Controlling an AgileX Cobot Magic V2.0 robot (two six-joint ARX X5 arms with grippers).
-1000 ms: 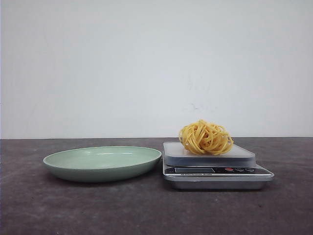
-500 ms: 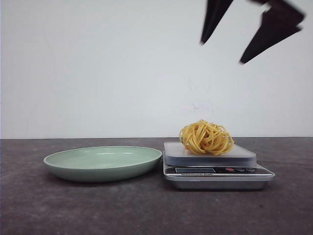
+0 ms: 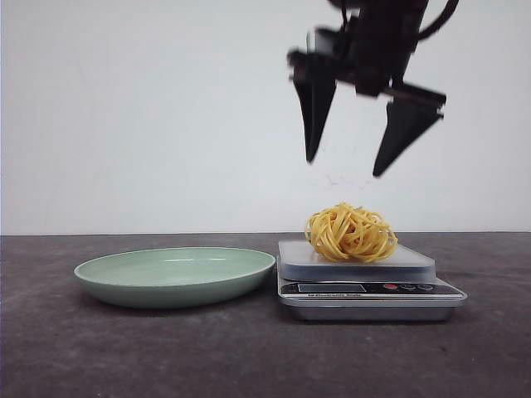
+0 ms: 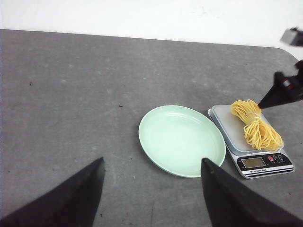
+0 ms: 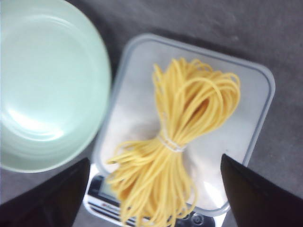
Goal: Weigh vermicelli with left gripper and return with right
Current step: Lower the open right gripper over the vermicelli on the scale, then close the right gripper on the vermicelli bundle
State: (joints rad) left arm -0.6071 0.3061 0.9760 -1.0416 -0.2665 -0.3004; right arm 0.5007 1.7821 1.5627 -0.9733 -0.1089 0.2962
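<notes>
The bundle of yellow vermicelli [image 3: 349,233] lies on the clear platform of a small digital kitchen scale [image 3: 369,292]. From the right wrist view the strands are looped and tied with a thin band near the middle, and they stretch diagonally across the platform. The scale's display and buttons face the front camera, though the reading is too small to make out.

Directly above the bundle hangs the right gripper [image 3: 346,160], its two tapered black fingers pointing down and spread wide apart, with nothing between them. It is clear of the vermicelli, with open air between the fingertips and the strands.

Just left of the scale sits a pale green shallow plate [image 3: 108,278], its rim very near the scale's edge. Both rest on a dark grey table [image 3: 249,356].

The left gripper [image 4: 151,163] hovers well above the table, fingers spread wide and holding nothing.
</notes>
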